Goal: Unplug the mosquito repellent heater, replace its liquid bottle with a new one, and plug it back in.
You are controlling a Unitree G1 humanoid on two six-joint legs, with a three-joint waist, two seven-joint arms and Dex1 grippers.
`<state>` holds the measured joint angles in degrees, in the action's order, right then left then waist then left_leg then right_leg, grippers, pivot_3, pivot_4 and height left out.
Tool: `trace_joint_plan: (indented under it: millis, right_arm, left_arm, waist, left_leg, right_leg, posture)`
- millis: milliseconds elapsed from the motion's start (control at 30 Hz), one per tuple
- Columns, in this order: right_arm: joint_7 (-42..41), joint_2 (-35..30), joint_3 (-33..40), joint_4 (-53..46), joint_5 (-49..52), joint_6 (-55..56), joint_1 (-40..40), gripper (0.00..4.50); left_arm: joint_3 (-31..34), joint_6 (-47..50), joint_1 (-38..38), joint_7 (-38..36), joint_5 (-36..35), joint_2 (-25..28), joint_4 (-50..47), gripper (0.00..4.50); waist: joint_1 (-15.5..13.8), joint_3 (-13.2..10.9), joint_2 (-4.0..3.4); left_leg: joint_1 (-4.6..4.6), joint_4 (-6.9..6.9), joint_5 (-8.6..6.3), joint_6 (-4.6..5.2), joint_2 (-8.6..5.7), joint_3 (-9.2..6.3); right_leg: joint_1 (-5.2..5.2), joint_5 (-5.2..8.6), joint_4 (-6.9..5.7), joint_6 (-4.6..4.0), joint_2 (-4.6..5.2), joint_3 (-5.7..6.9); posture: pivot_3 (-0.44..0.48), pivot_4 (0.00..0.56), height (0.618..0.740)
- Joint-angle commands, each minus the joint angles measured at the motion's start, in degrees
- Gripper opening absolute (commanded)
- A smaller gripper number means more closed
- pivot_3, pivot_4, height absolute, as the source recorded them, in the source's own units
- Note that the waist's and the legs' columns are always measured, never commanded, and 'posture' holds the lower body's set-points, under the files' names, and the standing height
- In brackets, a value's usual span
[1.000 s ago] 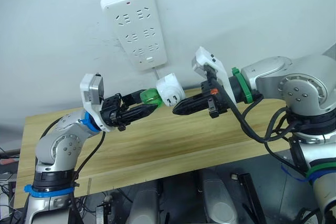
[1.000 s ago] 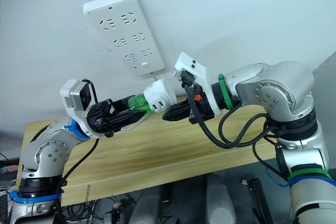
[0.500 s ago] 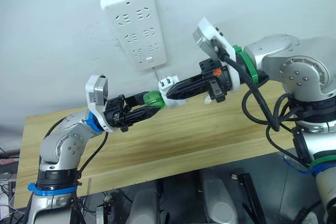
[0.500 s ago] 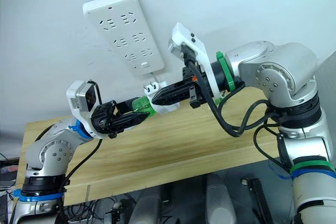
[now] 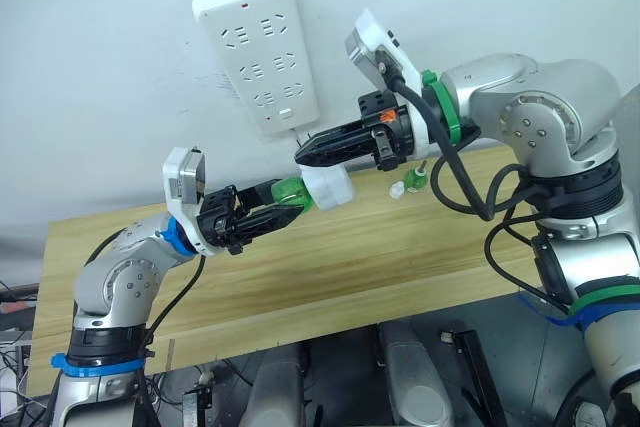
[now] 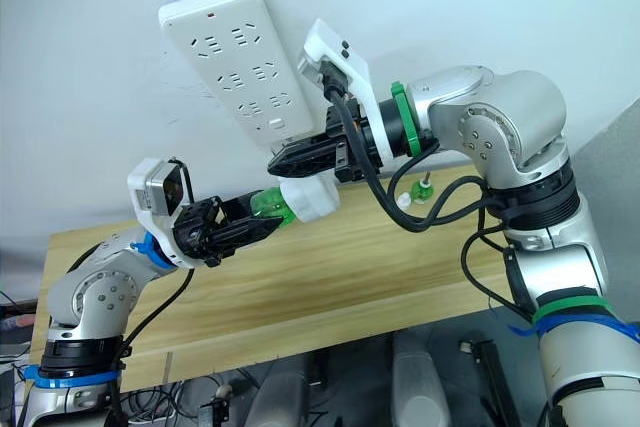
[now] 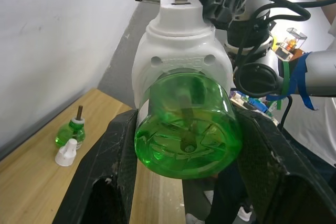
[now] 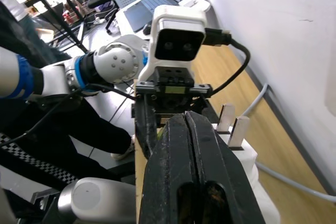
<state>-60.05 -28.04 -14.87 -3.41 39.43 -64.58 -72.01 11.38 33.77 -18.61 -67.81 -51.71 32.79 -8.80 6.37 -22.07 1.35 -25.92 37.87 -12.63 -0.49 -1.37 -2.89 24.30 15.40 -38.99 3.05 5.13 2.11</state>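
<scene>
The mosquito repellent heater (image 5: pixel 329 188) is a small white unit held in the air over the table, with a green liquid bottle (image 5: pixel 291 191) fitted into it. My left gripper (image 5: pixel 280 203) is shut on that bottle (image 7: pixel 184 140), one finger on each side. My right gripper (image 5: pixel 304 155) lies just above the heater. Its fingers (image 8: pixel 184 145) are pressed together with nothing between them, beside the heater's two metal prongs (image 8: pixel 233 124). Another small green bottle (image 5: pixel 418 179) and a white cap (image 5: pixel 398 190) sit on the table's far right.
A long white power strip (image 5: pixel 258 47) hangs on the wall above and behind the grippers, its cable running down behind the heater. The wooden table (image 5: pixel 330 267) spans the scene below both arms.
My right gripper has left the heater's side and risen up and to the left, now lying over it. The heater has turned and stays on the bottle in my left gripper.
</scene>
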Motion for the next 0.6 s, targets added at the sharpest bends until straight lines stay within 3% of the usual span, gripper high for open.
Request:
trace_joint_plan:
  millis: [33,600]
  right_arm:
    - [2.5,0.3,0.5,0.8,-2.5,0.6,-1.8,0.01]
    - [3.7,2.3,0.0,5.9,-6.6,1.8,-2.9,0.01]
  left_arm:
    - [0.7,0.4,0.4,-1.8,-3.9,0.0,-5.7,2.31]
    - [1.4,2.0,0.6,-1.7,-5.1,-0.2,-6.4,2.31]
  waist:
    - [0.0,0.0,0.00]
    - [0.0,0.0,0.00]
  left_leg:
    - [0.00,0.00,0.00,0.00,0.00,-0.01]
    - [0.00,0.00,0.00,0.00,0.00,0.00]
  right_leg:
    - [0.00,0.00,0.00,0.00,0.00,0.01]
    - [0.00,0.00,-0.01,0.00,0.01,-0.01]
  posture:
    - [-0.226,0.374,0.734]
    - [-0.224,0.381,0.734]
